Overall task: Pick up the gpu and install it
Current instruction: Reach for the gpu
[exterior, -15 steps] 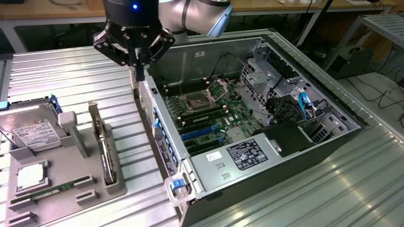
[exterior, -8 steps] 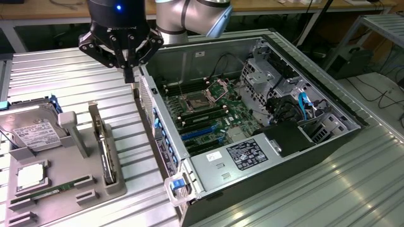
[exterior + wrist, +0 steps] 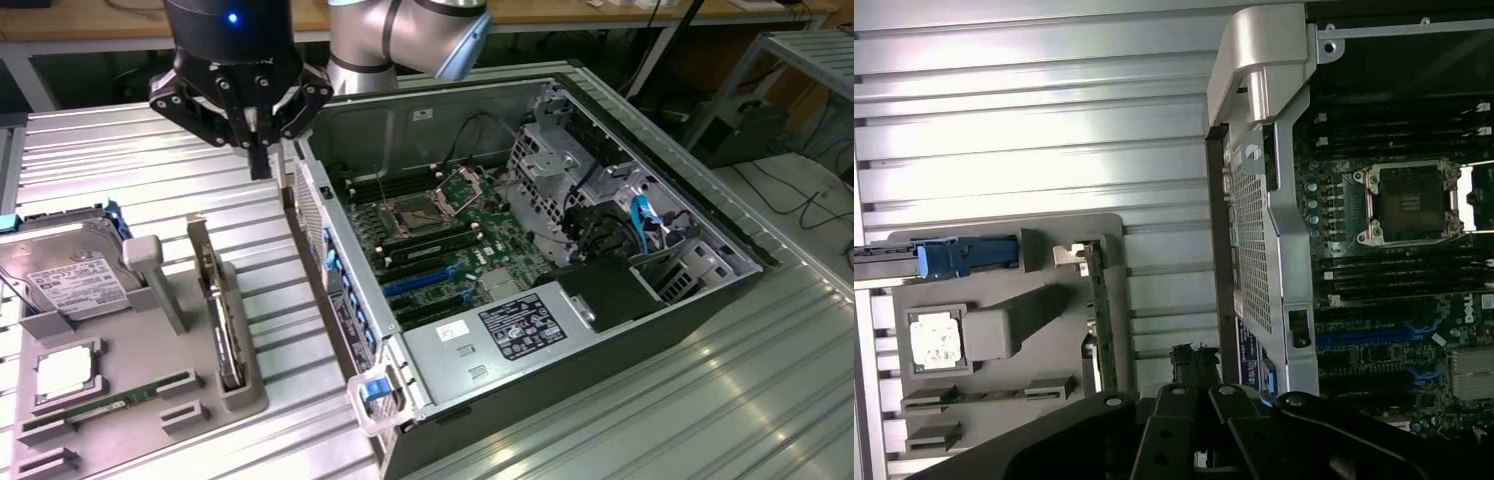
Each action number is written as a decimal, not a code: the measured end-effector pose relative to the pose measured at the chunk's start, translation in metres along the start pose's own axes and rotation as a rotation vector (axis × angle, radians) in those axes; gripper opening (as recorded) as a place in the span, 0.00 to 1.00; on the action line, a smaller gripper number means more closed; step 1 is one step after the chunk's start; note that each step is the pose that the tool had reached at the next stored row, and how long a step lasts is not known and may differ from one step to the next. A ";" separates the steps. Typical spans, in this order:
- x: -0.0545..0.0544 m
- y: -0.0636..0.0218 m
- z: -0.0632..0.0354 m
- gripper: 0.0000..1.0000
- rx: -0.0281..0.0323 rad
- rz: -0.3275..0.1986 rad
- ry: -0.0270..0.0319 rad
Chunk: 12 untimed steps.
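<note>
The gpu is a thin dark card standing on edge in a slot of the grey holder, at the exterior view's left. It appears edge-on in the wrist view. My gripper hangs above the ribbed metal table, between the holder and the open computer case. It is beyond the card's far end and apart from it. The fingers are shut together with nothing between them. In the wrist view my gripper points down beside the case's perforated wall.
The case lies open with its motherboard and blue slots exposed, also in the wrist view. The holder also carries a hard drive, a processor and a green memory stick. A drive cage and cables fill the case's far side.
</note>
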<state>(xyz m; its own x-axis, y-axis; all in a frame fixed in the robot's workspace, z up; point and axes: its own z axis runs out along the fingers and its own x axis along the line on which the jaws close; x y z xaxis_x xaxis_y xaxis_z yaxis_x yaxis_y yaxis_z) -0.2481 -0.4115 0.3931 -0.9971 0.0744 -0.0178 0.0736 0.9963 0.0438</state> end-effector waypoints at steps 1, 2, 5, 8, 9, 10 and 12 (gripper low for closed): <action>0.002 -0.0008 0.0000 0.11 -0.0001 -0.001 0.0000; 0.003 -0.0017 0.0000 0.11 -0.0001 -0.001 0.0000; 0.006 -0.0063 -0.0003 0.11 -0.0001 -0.002 0.0003; 0.007 -0.0126 -0.0005 0.11 -0.0001 -0.002 0.0002; 0.007 -0.0146 -0.0006 0.11 -0.0001 -0.002 0.0002; 0.007 -0.0164 -0.0007 0.11 -0.0002 -0.002 0.0002; 0.007 -0.0198 -0.0009 0.11 0.0000 -0.003 0.0003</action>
<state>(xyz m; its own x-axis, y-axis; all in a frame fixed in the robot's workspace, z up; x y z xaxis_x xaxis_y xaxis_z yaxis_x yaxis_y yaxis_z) -0.2564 -0.4308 0.3930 -0.9973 0.0719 -0.0176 0.0710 0.9965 0.0438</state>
